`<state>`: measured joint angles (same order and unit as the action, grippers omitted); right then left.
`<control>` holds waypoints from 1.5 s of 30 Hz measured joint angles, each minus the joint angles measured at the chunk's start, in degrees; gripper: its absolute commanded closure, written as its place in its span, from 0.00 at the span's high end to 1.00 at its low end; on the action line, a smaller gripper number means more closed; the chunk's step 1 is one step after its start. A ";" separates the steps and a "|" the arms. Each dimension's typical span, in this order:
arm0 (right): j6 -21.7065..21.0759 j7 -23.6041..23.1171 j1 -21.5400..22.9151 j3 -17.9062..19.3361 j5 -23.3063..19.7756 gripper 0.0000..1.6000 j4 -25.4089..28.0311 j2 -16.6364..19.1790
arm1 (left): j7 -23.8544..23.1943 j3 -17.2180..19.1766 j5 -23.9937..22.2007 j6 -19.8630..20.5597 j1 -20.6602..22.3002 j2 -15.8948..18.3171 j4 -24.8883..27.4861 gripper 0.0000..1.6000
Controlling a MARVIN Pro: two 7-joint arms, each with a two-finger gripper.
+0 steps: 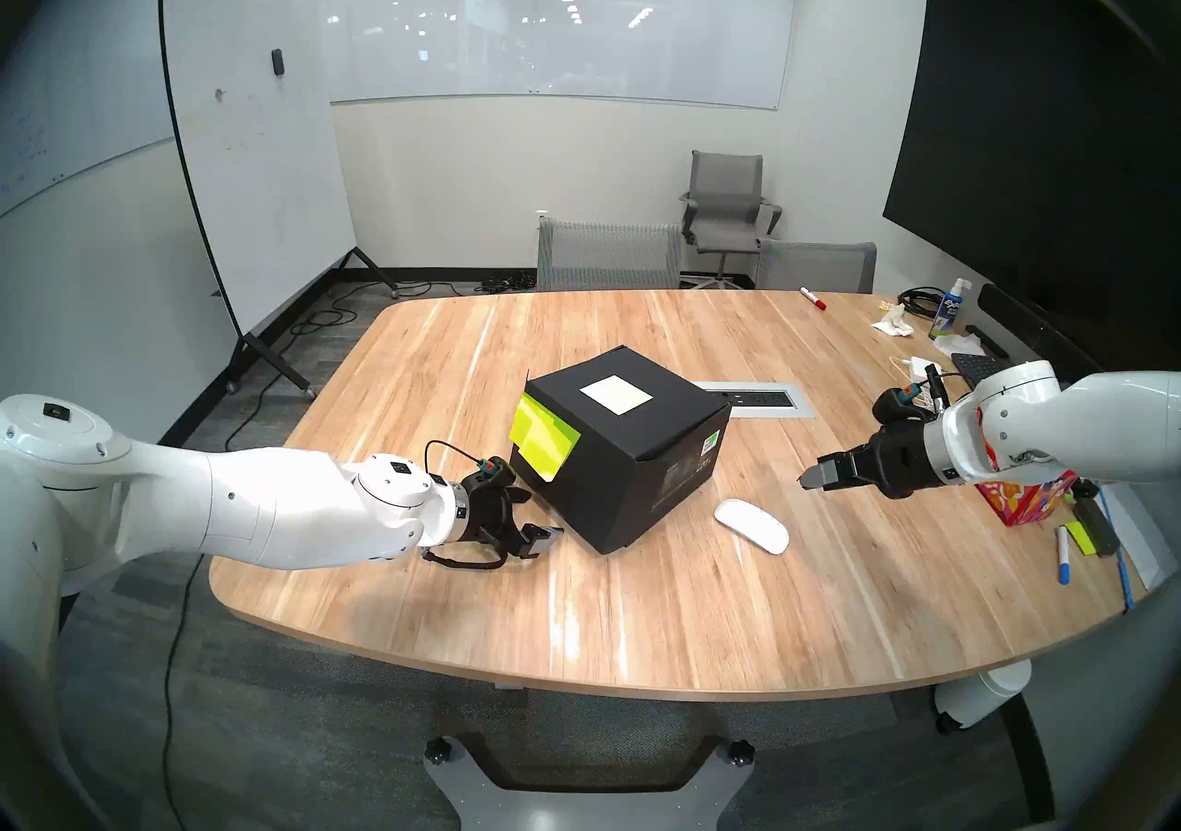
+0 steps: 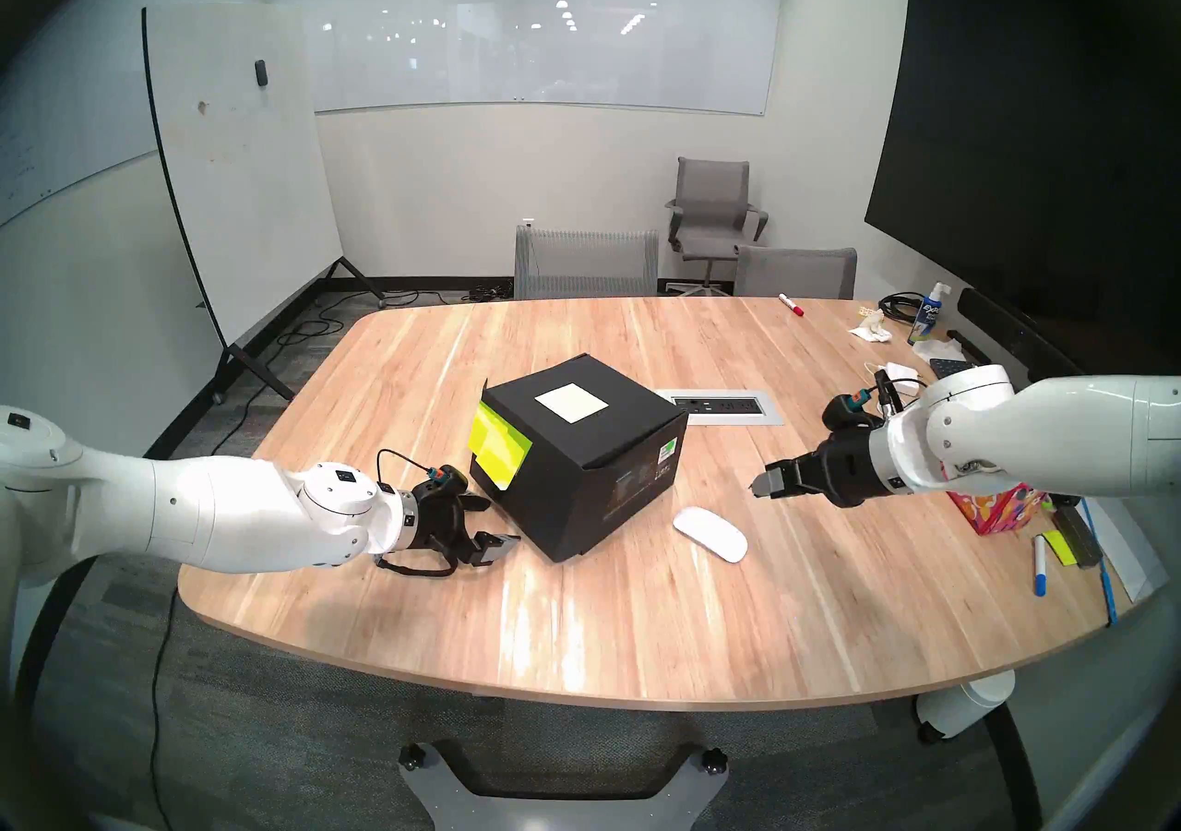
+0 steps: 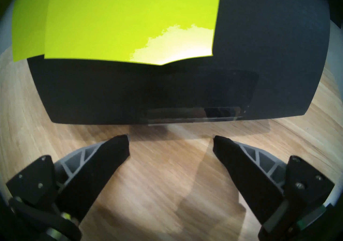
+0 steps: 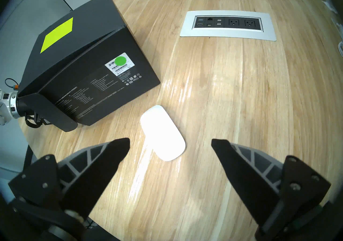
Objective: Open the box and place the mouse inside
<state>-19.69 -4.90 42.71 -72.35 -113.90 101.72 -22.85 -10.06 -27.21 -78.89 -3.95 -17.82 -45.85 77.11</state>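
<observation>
Nothing of the task done yet, by the look of it: black cardboard cube-like box (image 1: 623,449) closed near the middle of the light wooden table (image 1: 639,606), hinged flap lid down, yellow-green sticky notes (image 1: 543,436) hanging over the front edge, another on top. Flat white oval computer mouse (image 1: 751,526) lying on the wood just beside the box's right-hand corner, touching nothing. Left gripper (image 1: 533,519) low before the box's noted face, fingers spread wide and empty, tips near the foot of the box but apart from it in the left wrist view. Right gripper (image 4: 170,143) hovering above the mouse, fingers likewise wide and empty, clear of it. Left to do, in all likelihood: lifting the flap, grasping the mouse, setting it inside. Writing: white barcode sticker (image 4: 119,64) with a green round dot on the box's side, lines of small print below, only "DEVELOPER KIT" legible; silver outlet panel (image 4: 228,26) set in the tabletop; blue-labelled spray bottle (image 1: 949,309) far right, "Expo" readable.
</observation>
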 measured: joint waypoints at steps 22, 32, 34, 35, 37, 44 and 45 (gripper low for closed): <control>0.00 0.00 -0.01 0.00 0.00 1.00 -0.01 0.00 | -9.22 -1.06 -3.16 -1.70 0.63 7.42 3.01 1.00; 0.00 0.00 0.00 0.00 0.00 1.00 0.00 0.00 | -8.89 -1.26 -2.85 -2.58 0.48 8.17 3.08 1.00; 0.00 0.00 0.00 0.00 0.00 1.00 0.00 0.00 | -8.15 -1.32 -2.26 -2.80 0.48 8.18 3.36 1.00; 0.00 0.00 0.00 0.00 0.00 1.00 0.00 0.00 | -7.89 -1.34 -2.04 -2.89 0.48 8.19 3.49 1.00; 0.00 0.00 0.00 0.00 0.00 1.00 0.00 0.00 | -7.12 -1.41 -1.44 -3.12 0.48 8.23 3.92 1.00; 0.00 0.00 0.00 0.00 0.00 1.00 0.00 0.00 | -2.98 -1.86 1.36 -3.91 0.47 8.15 6.17 1.00; 0.00 0.00 0.00 0.00 0.00 1.00 0.00 0.00 | -2.41 -1.91 1.68 -3.99 0.46 8.08 6.47 1.00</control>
<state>-19.69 -4.89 42.71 -72.35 -113.90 101.72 -22.85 -12.46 -29.11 -77.21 -7.93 -17.37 -37.77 83.58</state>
